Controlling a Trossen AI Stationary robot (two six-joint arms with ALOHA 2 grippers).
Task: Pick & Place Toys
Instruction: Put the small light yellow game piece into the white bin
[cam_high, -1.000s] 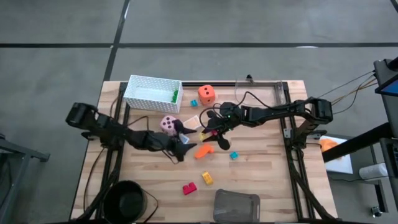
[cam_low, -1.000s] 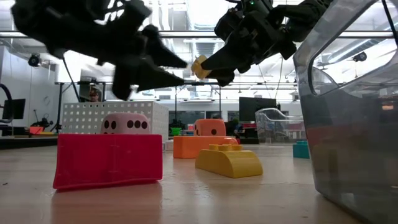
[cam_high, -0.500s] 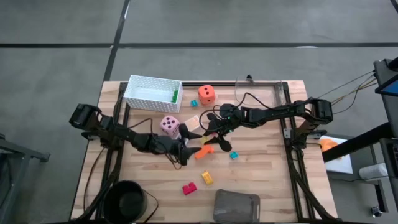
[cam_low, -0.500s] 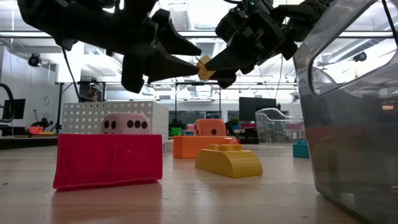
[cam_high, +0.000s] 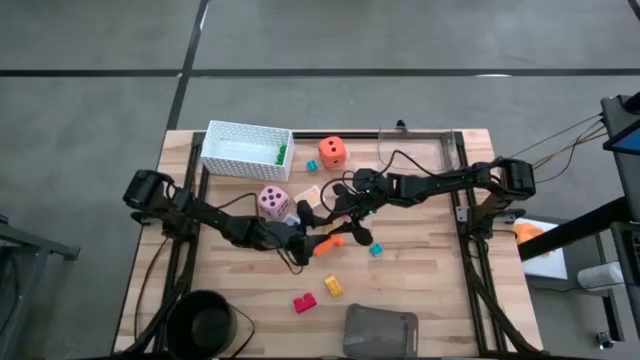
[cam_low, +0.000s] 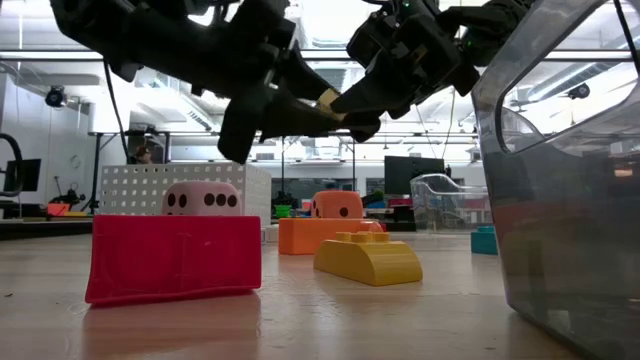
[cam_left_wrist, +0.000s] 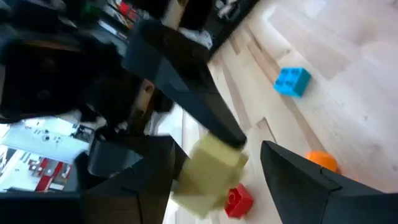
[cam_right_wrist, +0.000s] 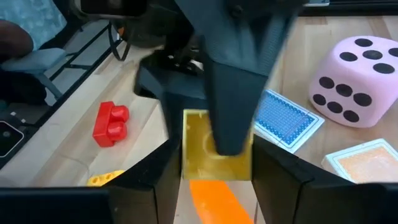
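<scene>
Over the wooden table, my right gripper holds a yellow brick; my left gripper straddles it, open.

No readable text, label, brand or sign appeared in any view; the dice bore only dots, no numerals.

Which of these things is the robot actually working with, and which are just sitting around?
Job: held yellow brick in the right gripper, left gripper open around it; orange brick; red brick; teal brick; pink die; orange die; blue card.
Lying about: white basket; grey tray.
</scene>
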